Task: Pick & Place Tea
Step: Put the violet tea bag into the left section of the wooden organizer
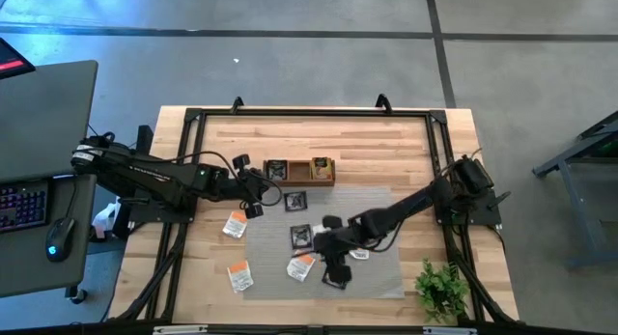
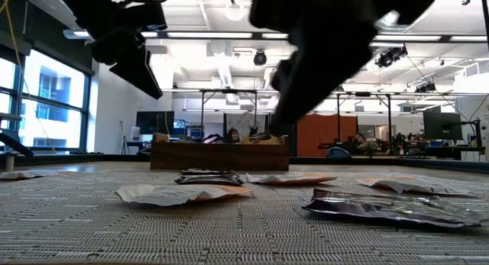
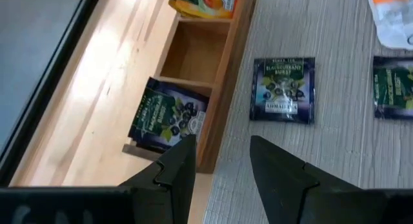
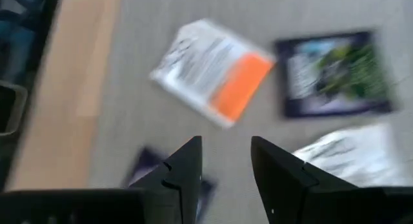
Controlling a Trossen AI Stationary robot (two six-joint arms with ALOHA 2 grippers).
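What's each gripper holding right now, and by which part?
Nothing. The left gripper hangs open beside the wooden box; the right gripper hangs open above the sachets on the mat.

Middle compartment of box (image 3: 193, 53) free; sachets (image 1: 296, 236) crowd mat (image 1: 381, 277).

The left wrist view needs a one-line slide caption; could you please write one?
Open left gripper above the brown wooden three-compartment box: one dark tea sachet inside, another on the grey mat.
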